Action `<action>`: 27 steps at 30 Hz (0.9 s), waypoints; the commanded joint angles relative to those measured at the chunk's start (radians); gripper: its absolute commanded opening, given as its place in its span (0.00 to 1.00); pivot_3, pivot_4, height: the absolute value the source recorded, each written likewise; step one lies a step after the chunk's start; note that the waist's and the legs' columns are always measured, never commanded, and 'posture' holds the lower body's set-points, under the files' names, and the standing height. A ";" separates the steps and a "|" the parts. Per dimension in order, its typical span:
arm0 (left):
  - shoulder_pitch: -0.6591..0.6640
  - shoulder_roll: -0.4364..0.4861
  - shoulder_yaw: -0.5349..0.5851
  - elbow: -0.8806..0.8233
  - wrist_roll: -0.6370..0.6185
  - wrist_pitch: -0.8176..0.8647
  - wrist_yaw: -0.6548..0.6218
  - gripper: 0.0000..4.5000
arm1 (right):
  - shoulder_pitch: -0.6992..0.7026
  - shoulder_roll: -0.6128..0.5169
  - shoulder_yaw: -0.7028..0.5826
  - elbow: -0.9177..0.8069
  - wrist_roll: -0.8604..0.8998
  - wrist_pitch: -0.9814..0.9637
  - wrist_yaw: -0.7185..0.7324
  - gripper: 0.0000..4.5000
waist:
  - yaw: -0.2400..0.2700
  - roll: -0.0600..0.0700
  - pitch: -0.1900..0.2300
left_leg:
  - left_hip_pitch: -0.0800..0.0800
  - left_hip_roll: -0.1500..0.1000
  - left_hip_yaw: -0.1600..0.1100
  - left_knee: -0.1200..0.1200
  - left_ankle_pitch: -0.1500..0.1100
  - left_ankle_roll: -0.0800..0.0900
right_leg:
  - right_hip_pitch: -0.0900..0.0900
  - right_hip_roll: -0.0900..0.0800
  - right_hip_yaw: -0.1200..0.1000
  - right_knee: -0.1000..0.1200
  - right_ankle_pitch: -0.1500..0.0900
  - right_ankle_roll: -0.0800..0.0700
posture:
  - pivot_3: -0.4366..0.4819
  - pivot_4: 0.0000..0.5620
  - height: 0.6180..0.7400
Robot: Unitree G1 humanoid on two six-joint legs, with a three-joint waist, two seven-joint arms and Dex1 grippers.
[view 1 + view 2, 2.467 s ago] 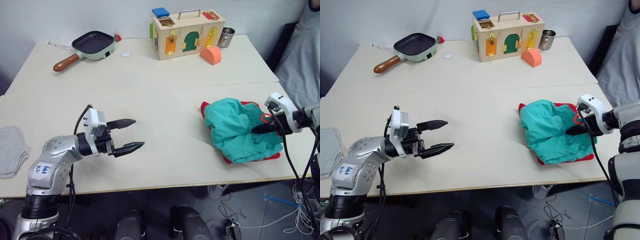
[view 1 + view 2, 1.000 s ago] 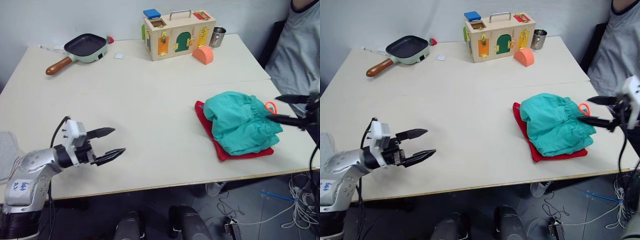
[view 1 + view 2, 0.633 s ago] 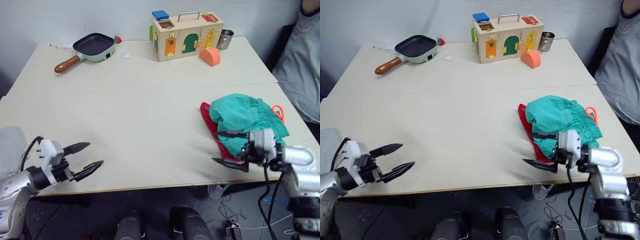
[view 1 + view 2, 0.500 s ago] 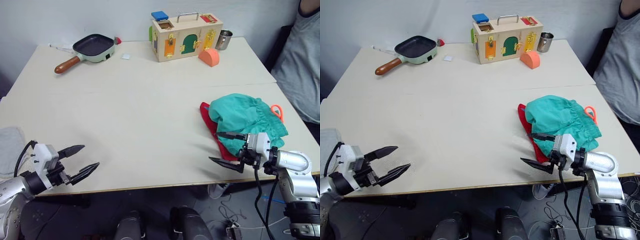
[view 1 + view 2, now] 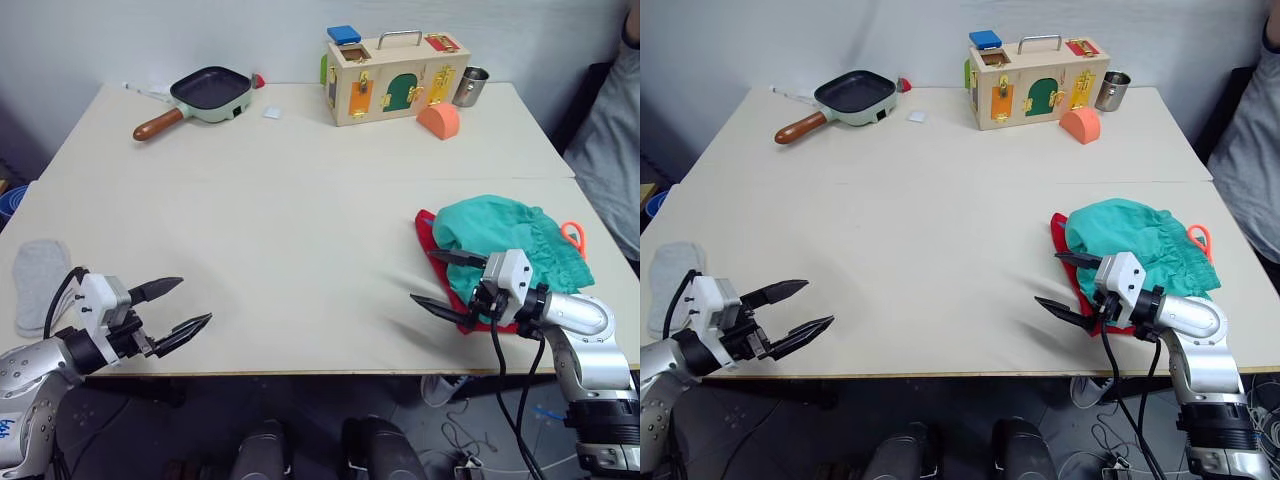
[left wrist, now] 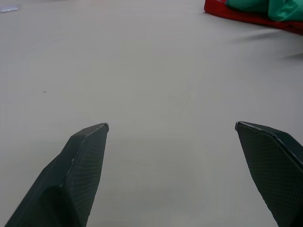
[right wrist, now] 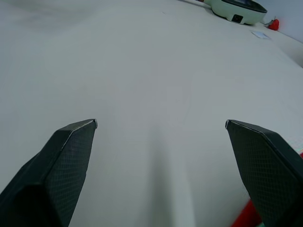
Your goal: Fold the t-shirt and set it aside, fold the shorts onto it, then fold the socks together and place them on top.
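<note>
The pale worktop (image 5: 300,200) carries the teal-green shorts (image 5: 505,240) bunched on top of the red t-shirt (image 5: 428,232) near its right front edge. A wooden latch box (image 5: 395,65) and a frying pan (image 5: 205,90) stand at the far side. The grey socks lie together at the left edge. The right gripper (image 5: 440,280), jaws spread and empty, hovers just beside the shirt; the left gripper (image 5: 175,308), jaws likewise released, sits at the front left.
</note>
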 commanded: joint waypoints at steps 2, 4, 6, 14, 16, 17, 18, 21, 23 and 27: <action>0.014 0.003 0.012 -0.029 -0.014 -0.005 -0.003 1.00 | 0.032 -0.033 -0.026 -0.031 0.031 -0.016 0.012 0.99 | 0.007 0.000 0.000 | 0.000 0.000 0.001 -0.001 -0.001 0.000 | -0.001 0.000 0.000 -0.001 0.000 0.000 | 0.48 0.27 1.00; 0.030 0.002 0.033 -0.029 -0.018 -0.004 0.000 1.00 | 0.038 -0.035 -0.027 -0.028 0.037 -0.020 0.016 0.99 | 0.008 0.000 0.000 | 0.000 0.000 0.001 -0.001 -0.001 0.000 | -0.001 0.000 0.000 -0.002 0.000 0.000 | 0.48 0.27 1.00; 0.053 0.000 0.063 -0.032 -0.022 -0.001 0.012 1.00 | 0.041 -0.027 -0.031 -0.025 0.049 -0.020 0.012 0.99 | 0.006 0.001 0.001 | -0.001 0.000 0.001 -0.001 -0.001 0.001 | 0.000 0.000 0.000 -0.002 0.000 0.000 | 0.48 0.27 1.00; 0.195 -0.093 0.324 0.019 -0.044 0.017 0.175 1.00 | 0.044 0.004 -0.034 -0.035 0.109 -0.023 0.009 0.99 | 0.007 0.006 0.006 | -0.009 -0.028 -0.047 -0.015 0.019 0.004 | 0.016 -0.022 -0.041 -0.009 -0.006 0.015 | 0.48 0.27 1.00; 0.251 -0.127 0.412 0.047 -0.060 0.035 0.222 1.00 | 0.052 0.005 -0.036 -0.048 0.119 -0.066 0.035 0.99 | 0.011 0.006 0.006 | -0.009 -0.028 -0.046 -0.015 0.018 0.005 | 0.016 -0.021 -0.039 -0.009 -0.006 0.015 | 0.48 0.27 1.00; 0.267 -0.137 0.433 0.050 -0.065 0.040 0.234 1.00 | 0.056 0.005 -0.038 -0.052 0.121 -0.078 0.041 0.99 | 0.012 0.006 0.006 | -0.009 -0.028 -0.046 -0.014 0.017 0.006 | 0.016 -0.021 -0.038 -0.010 -0.006 0.015 | 0.48 0.27 1.00; 0.307 -0.167 0.482 0.059 -0.088 0.059 0.259 1.00 | 0.074 0.011 -0.054 -0.059 0.151 -0.123 0.080 0.99 | 0.013 0.005 0.006 | -0.009 -0.028 -0.045 -0.014 0.015 0.007 | 0.016 -0.021 -0.036 -0.011 -0.006 0.015 | 0.48 0.27 1.00; 0.423 -0.248 0.589 0.077 -0.129 0.113 0.327 1.00 | 0.147 -0.008 -0.082 -0.065 0.217 -0.185 0.197 0.99 | 0.014 0.003 0.006 | -0.009 -0.028 -0.043 -0.014 0.011 0.009 | 0.016 -0.021 -0.032 -0.014 -0.007 0.017 | 0.48 0.27 1.00; 0.457 -0.281 0.627 0.092 -0.152 0.138 0.371 1.00 | 0.182 -0.022 -0.091 -0.064 0.238 -0.191 0.237 0.99 | 0.019 0.002 0.007 | -0.009 -0.028 -0.043 -0.013 0.007 0.011 | 0.018 -0.021 -0.031 -0.016 -0.007 0.018 | 0.48 0.27 1.00; 0.502 -0.312 0.673 0.104 -0.215 0.245 0.461 1.00 | 0.226 -0.034 -0.095 -0.081 0.286 -0.158 0.276 0.99 | 0.034 0.001 0.007 | -0.009 -0.028 -0.042 -0.011 0.006 0.012 | 0.018 -0.021 -0.030 -0.017 -0.008 0.019 | 0.48 0.27 1.00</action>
